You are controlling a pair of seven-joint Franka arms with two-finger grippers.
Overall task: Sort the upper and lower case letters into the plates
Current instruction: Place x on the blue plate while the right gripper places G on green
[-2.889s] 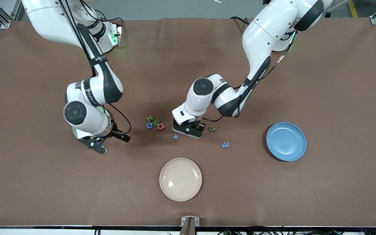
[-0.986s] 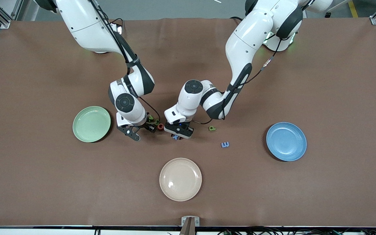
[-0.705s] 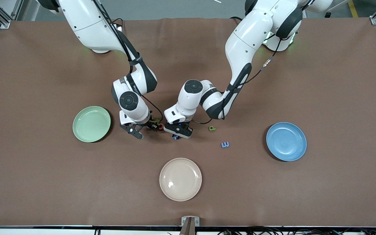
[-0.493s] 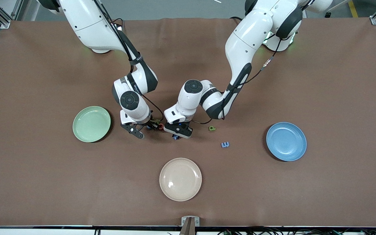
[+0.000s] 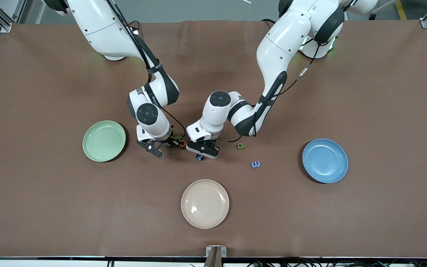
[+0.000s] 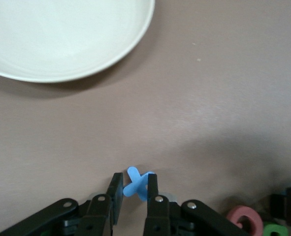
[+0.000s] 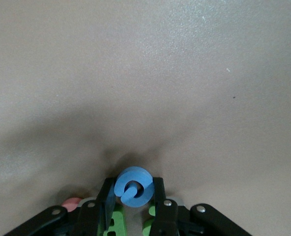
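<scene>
Between the fingers of my left gripper (image 6: 134,178) lies a blue x-shaped letter (image 6: 137,184), low at the table; the gripper is shut on it. From the front, that gripper (image 5: 200,154) is between the letter cluster and the cream plate. My right gripper (image 7: 133,181) is shut on a round blue letter (image 7: 134,186) in the cluster, with green letters (image 7: 116,221) and a pink letter (image 7: 72,202) beside it. A red letter (image 5: 182,143) shows between the two hands. The mint green plate (image 5: 104,141) and the blue plate (image 5: 325,160) are empty.
A green letter (image 5: 240,145) and a blue letter (image 5: 255,164) lie loose toward the blue plate. A cream plate (image 5: 205,203) sits nearer the front camera than both hands. The two grippers work close beside each other.
The right arm came from over the mint green plate to the cluster, and its fingers closed on the round blue letter. The left gripper's fingers closed on the blue x.
</scene>
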